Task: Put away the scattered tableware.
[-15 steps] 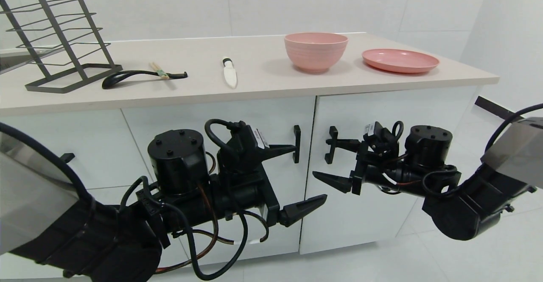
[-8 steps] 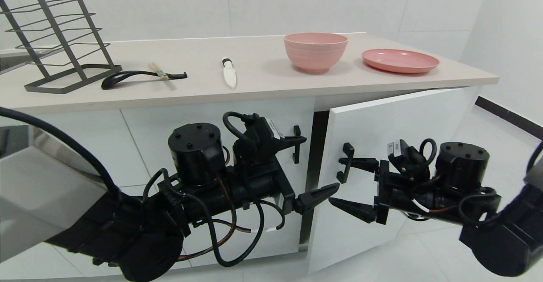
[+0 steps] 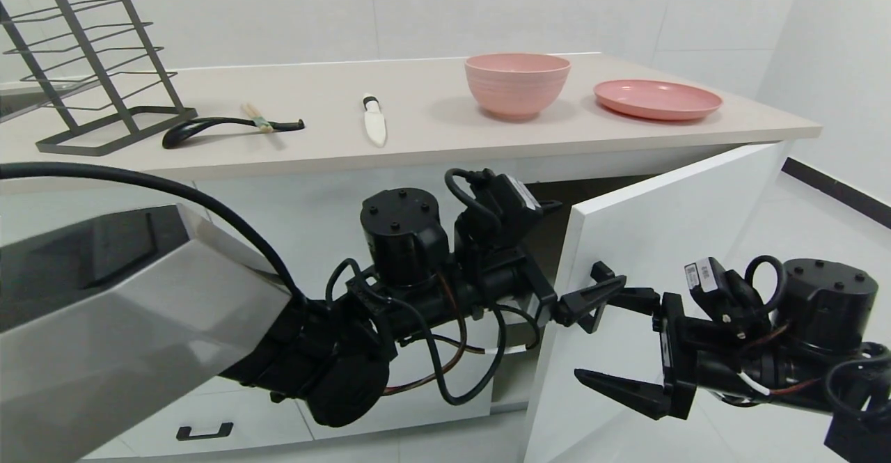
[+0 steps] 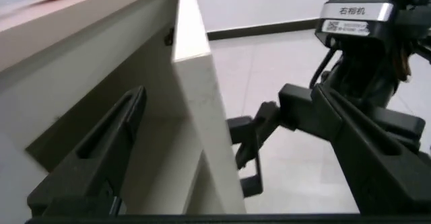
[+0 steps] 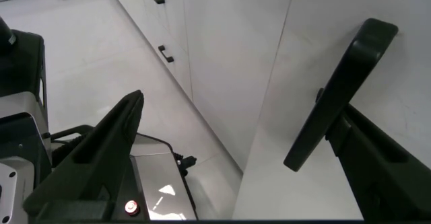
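The task is judged to be at its very start: none of the tableware is put away yet. Every piece is seen on the surface (image 3: 445, 129) across the upper half of the head view. The pink bowl (image 3: 517, 83) is set upright right of centre, deep and faintly ribbed on its outer wall. The pink plate (image 3: 658, 98), shallow and of the same matte pink, is laid flat near it toward the upper right. The white knife (image 3: 374, 120), dark at its far end, is laid left of centre, well apart from the bowl. Farther left, the black ladle (image 3: 209, 127) is laid down with the chopsticks (image 3: 256, 118) lying across its stem, near the foot of the wire rack (image 3: 104, 59) in the upper left corner.

Only the storage is being made ready. The cabinet door (image 3: 668, 226) at the right of the frame is found swung partly open, with dark space shown behind it. The left gripper (image 3: 574, 250) is held at the door's free edge, its fingers (image 4: 101, 150) spread wide and the edge taken between them unclamped. The right gripper (image 3: 598, 338) is held before the door at the lower right, its fingers spread wide as well. One of them is set just beside the black handle (image 5: 343, 96); whether it is touched cannot be told. Nothing is carried by either gripper.

All five pieces are judged to remain to be picked up and stowed.
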